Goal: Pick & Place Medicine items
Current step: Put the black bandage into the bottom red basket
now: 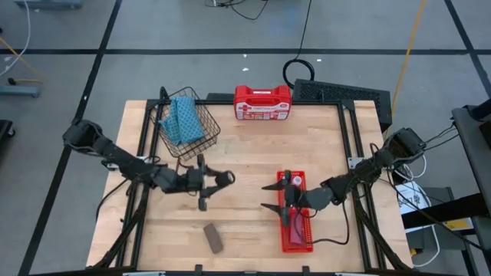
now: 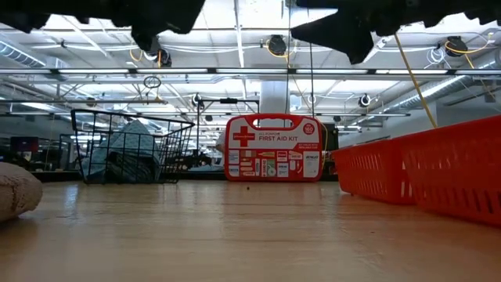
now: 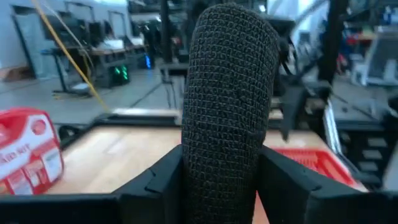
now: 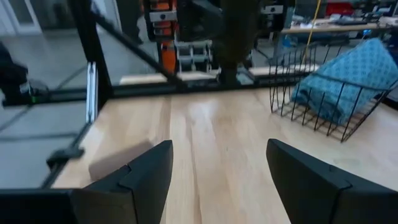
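Holding black roll (image 3: 227, 106) upright, left gripper (image 1: 209, 182) is clamping it between both fingers, above table centre-left. You are facing red tray (image 1: 296, 230), lying to robot's right of roll, near right gripper (image 1: 274, 197), which is hovering spread and empty over tray's end. Brown roll (image 1: 212, 238) is lying on table (image 1: 253, 146), nearer left arm.

A light wooden table (image 1: 245, 153) fills the middle of the high view. On it, a tilted black wire basket (image 1: 189, 123) sits at upper left, a red first aid kit (image 1: 262, 103) at the top centre edge, a red plastic tray (image 1: 295, 222) at lower right, and a brown oblong roll (image 1: 212, 237) at lower centre.
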You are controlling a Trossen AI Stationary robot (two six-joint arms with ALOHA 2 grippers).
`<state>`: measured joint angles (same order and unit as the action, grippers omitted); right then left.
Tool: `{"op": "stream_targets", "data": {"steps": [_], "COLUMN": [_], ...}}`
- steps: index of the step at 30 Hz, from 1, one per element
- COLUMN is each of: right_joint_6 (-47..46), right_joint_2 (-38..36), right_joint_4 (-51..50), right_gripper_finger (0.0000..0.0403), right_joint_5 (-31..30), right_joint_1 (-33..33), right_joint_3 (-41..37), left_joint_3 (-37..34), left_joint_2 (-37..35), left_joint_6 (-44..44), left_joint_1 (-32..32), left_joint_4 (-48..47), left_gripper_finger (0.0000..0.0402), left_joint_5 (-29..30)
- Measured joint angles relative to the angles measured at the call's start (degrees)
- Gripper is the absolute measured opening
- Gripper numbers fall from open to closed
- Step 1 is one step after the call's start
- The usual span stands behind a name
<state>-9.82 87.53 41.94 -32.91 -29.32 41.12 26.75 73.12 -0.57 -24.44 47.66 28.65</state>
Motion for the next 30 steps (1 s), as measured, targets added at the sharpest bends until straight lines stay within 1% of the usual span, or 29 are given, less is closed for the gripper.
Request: {"op": "stream_targets", "data": {"steps": [4, 7, 9, 13, 15, 19, 21, 26, 28, 30], "right_joint_6": [0.0, 0.7, 1.9, 5.2, 6.2, 6.5, 7.0, 12.4, 14.7, 16.6], "right_joint_2": [0.0, 0.6, 1.4, 3.8, 5.6, 9.3, 10.9, 13.7, 14.4, 14.7], "right_joint_4": [5.5, 10.2, 13.9, 23.1, 27.6, 34.3, 34.9, 34.6, 34.4, 34.4], "right_gripper_finger": [0.0247, 0.0247, 0.0247, 0.0247, 0.0247, 0.0247, 0.0247, 0.0247, 0.0246, 0.0243], "right_joint_5": [0.0, 0.0, 0.0, 0.2, 2.4, 9.0, 10.2, 10.2, 9.6, 7.3], "right_joint_1": [1.5, 3.4, 4.8, 7.3, 8.6, 10.1, 10.5, 10.7, 10.6, 10.6], "right_joint_3": [0.0, 0.0, 0.0, 0.0, 0.1, 1.4, 2.6, 6.2, 7.3, 7.8], "left_joint_3": [1.2, 2.4, 3.3, 6.3, 7.9, 10.8, 11.9, 13.3, 13.3, 13.3], "left_joint_2": [0.0, 1.2, 2.4, 6.4, 8.6, 12.0, 13.4, 15.6, 15.8, 15.8], "left_joint_6": [-0.3, -0.6, -0.8, -3.9, -5.9, -8.8, -9.7, -9.8, -9.8, -9.4], "left_joint_1": [3.4, 5.1, 5.6, 6.5, 6.9, 7.5, 7.9, 8.8, 8.9, 9.0], "left_joint_4": [0.0, 0.4, 0.0, 0.2, 0.1, 0.2, 0.0, 0.1, 0.2, 0.1], "left_gripper_finger": [0.0182, 0.0180, 0.0175, 0.0164, 0.0161, 0.0164, 0.0169, 0.0176, 0.0175, 0.0172], "left_joint_5": [-0.9, -4.9, -6.5, -6.6, -6.5, -6.5, -6.3, -6.4, -6.4, -6.3]}}
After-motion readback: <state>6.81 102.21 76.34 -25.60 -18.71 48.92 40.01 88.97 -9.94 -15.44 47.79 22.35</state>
